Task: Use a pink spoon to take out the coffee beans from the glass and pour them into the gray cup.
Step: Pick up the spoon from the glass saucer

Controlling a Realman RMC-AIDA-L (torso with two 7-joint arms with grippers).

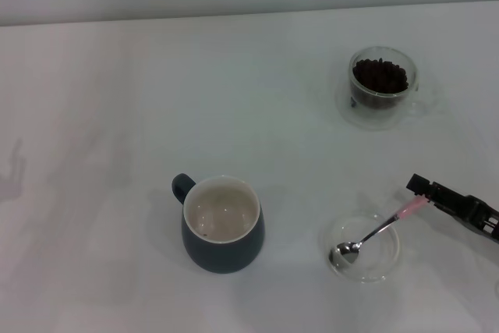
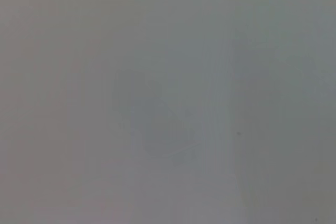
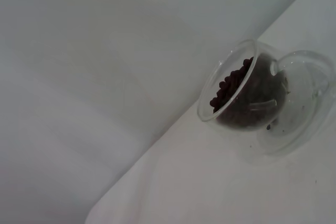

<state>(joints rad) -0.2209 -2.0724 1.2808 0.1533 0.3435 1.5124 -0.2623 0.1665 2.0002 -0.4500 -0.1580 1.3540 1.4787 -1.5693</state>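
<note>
The gray cup stands at the middle front of the table, handle to the back left, its cream inside showing no beans. The glass, filled with coffee beans, stands at the back right; it also shows in the right wrist view, with its beans. The pink spoon lies with its metal bowl in a shallow clear dish at the front right, pink handle pointing up and right. My right gripper is at the tip of the pink handle. My left gripper is out of view.
The white table runs back to a pale wall. The left wrist view shows only plain grey surface. Faint shadows lie at the table's left edge.
</note>
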